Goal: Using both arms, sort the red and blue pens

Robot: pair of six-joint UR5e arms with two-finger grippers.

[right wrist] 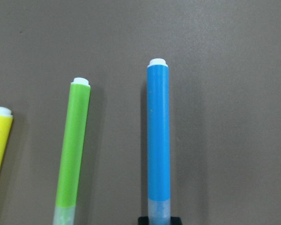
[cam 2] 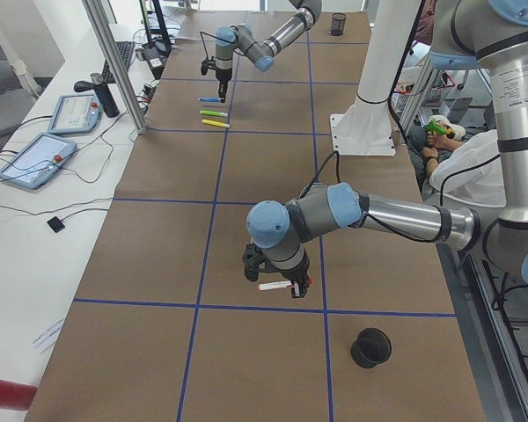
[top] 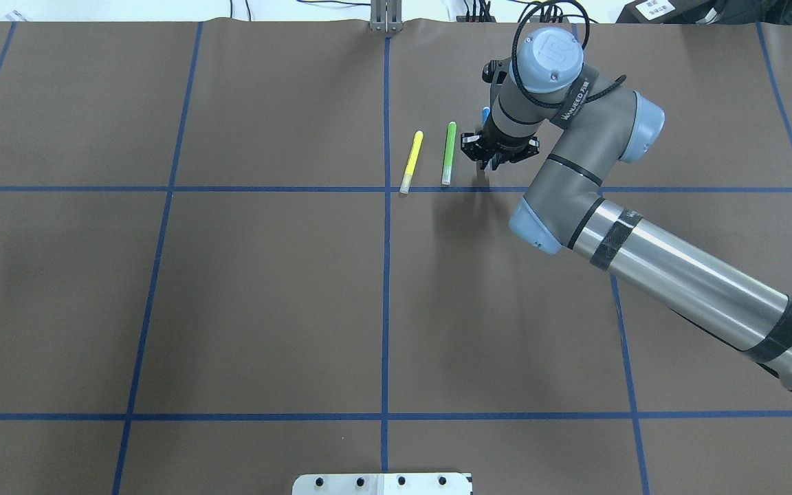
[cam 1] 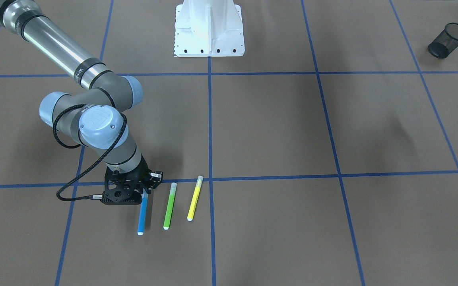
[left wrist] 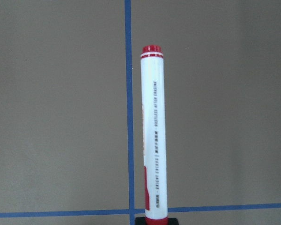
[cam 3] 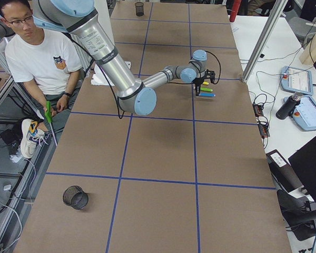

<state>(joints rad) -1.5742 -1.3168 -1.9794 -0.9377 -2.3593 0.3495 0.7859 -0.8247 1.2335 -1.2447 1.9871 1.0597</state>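
The blue pen (cam 1: 142, 214) is held just above the brown table beside a green marker and a yellow one. My right gripper (cam 1: 145, 191) is down over its clear cap end, fingers shut against it. The right wrist view shows the blue pen (right wrist: 158, 136) running straight out from the gripper. From overhead the right gripper (top: 492, 163) hides most of the blue pen (top: 485, 113). The red pen (left wrist: 154, 140), white-barrelled, fills the left wrist view and casts no shadow on the table. In the exterior left view my left gripper (cam 2: 290, 283) carries the red pen (cam 2: 273, 285) level above the table.
The green marker (cam 1: 169, 206) and yellow marker (cam 1: 195, 198) lie parallel just beside the blue pen. A black mesh cup (cam 2: 370, 347) stands near the left arm, another mesh cup (cam 3: 75, 197) at the right end. The white robot base (cam 1: 209, 35) stands at mid-table. A person (cam 3: 42, 58) sits alongside.
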